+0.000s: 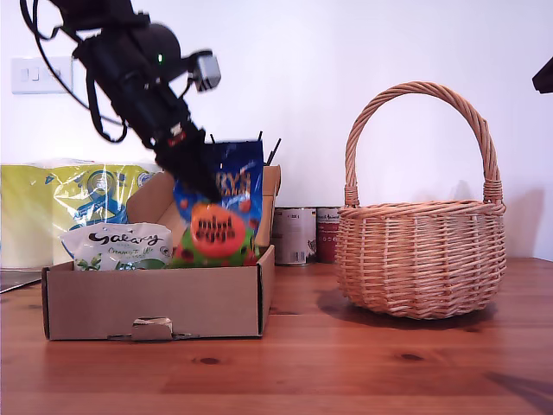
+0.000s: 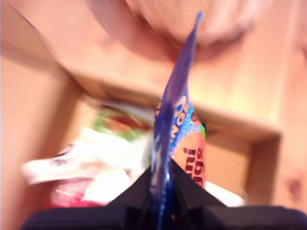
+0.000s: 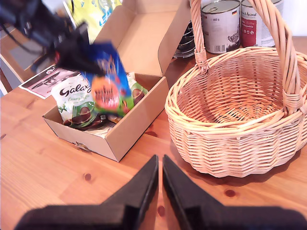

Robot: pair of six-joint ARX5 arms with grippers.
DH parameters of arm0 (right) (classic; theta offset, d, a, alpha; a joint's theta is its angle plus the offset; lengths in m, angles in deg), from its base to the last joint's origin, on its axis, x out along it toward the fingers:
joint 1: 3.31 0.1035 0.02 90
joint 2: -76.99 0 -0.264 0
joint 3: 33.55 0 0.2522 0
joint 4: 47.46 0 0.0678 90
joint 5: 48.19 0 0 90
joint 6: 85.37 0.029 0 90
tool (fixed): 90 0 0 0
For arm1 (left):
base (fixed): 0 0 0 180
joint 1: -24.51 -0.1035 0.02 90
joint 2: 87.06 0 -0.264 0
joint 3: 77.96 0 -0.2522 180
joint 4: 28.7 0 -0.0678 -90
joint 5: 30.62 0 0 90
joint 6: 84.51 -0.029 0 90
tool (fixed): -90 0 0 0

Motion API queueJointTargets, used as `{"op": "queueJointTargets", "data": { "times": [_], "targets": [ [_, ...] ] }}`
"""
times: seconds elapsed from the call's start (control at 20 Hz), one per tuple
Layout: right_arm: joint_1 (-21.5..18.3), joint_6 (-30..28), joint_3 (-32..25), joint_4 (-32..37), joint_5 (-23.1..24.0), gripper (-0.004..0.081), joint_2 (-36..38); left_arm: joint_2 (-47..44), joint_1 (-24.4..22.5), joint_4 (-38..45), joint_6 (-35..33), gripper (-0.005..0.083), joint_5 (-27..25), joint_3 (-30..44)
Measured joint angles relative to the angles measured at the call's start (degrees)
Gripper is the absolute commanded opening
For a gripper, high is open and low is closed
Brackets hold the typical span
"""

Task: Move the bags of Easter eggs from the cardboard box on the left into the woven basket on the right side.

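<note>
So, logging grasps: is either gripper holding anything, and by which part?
My first gripper pinches the dark blue bag by its top edge. My second gripper holds nothing.

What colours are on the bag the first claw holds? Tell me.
The bag is dark blue with an orange oval; clearest in the exterior view.

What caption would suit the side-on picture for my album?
My first hand lifts a blue sweet bag from the cardboard box, beside the wicker basket.
</note>
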Motion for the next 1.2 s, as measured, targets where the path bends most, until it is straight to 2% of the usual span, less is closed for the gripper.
{"op": "queueJointTargets", "data": {
  "times": [0.35, 0.55, 0.9, 1.1, 1.2],
  "targets": [
    [0.0, 0.0, 0.0, 0.0, 0.0, -0.0012, -1.7, -3.7, 0.0, 1.5, 1.2, -0.0024, 0.3, -2.5],
    [0.0, 0.0, 0.0, 0.0, 0.0, -0.0012, -1.9, -4.7, 2.0, 6.7, 6.3, -0.0024, 6.6, -2.6],
    [0.0, 0.0, 0.0, 0.2, 0.0, -0.0012, -1.9, -3.6, 14.6, 28.1, 12.3, -0.0024, 7.7, -2.7],
    [0.0, 0.0, 0.0, 0.3, 0.0, -0.0012, -1.9, 2.8, 17.6, 36.6, 13.1, -0.0024, 4.9, -3.2],
    [0.0, 0.0, 0.0, 0.3, 0.0, -0.0012, -1.9, 7.4, 17.9, 40.2, 10.3, -0.0024, 2.1, -3.2]
  ]
}}
